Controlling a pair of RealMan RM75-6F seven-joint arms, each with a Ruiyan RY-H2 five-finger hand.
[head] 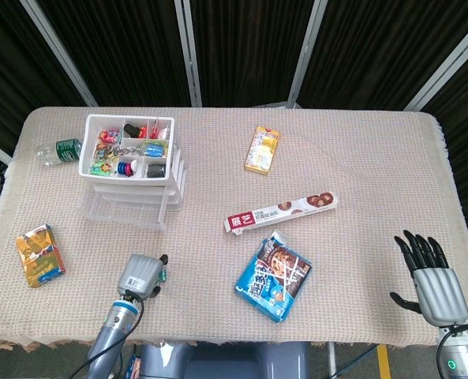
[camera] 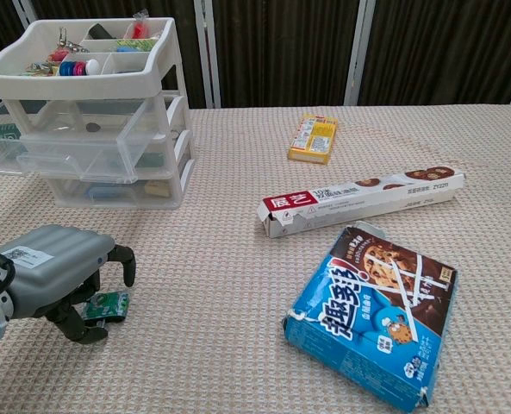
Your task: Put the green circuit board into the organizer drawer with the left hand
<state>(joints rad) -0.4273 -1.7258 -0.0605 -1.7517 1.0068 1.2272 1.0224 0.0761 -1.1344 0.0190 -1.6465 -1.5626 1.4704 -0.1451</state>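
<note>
Your left hand is down over the green circuit board at the near-left of the tabletop, fingers curled around it, board apparently still flat on the cloth; whether the pinch has bitten, I cannot tell. Settle thumb and fingers on opposite edges before lifting, then carry it up-left to the organizer drawer. Far right, your right hand hangs released, fingers spread.

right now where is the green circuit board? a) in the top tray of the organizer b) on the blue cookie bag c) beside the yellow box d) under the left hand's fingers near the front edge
d: the green circuit board lies on the tablecloth with the left hand curled over it, well short of the organizer.
</note>
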